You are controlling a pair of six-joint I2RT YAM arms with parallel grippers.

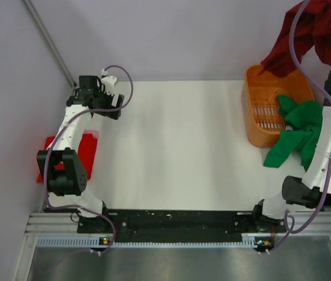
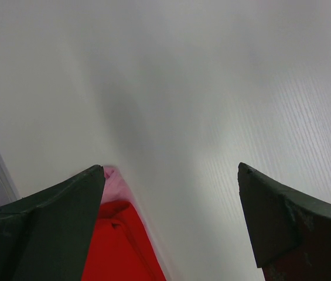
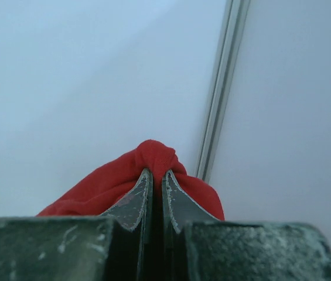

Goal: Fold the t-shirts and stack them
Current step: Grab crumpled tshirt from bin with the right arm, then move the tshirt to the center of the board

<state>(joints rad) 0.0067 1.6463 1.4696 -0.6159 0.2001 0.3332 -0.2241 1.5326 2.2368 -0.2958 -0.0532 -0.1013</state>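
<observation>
The maroon t-shirt [image 1: 306, 35] hangs above the table's [image 1: 177, 146] far right corner, pinched in the right gripper [image 3: 156, 172], fingers clamped tight. The green t-shirt [image 1: 297, 132] drapes over the orange basket [image 1: 258, 126] at the right edge. The red t-shirt [image 1: 88, 153] lies at the left edge. The left gripper [image 2: 171, 170] stands wide and empty.

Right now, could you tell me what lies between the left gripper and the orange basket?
Bare white table only, from left gripper to orange basket, shown in the top view.

Left gripper [image 2: 170, 167] agape; right gripper [image 3: 157, 172] clamped (raised).
</observation>
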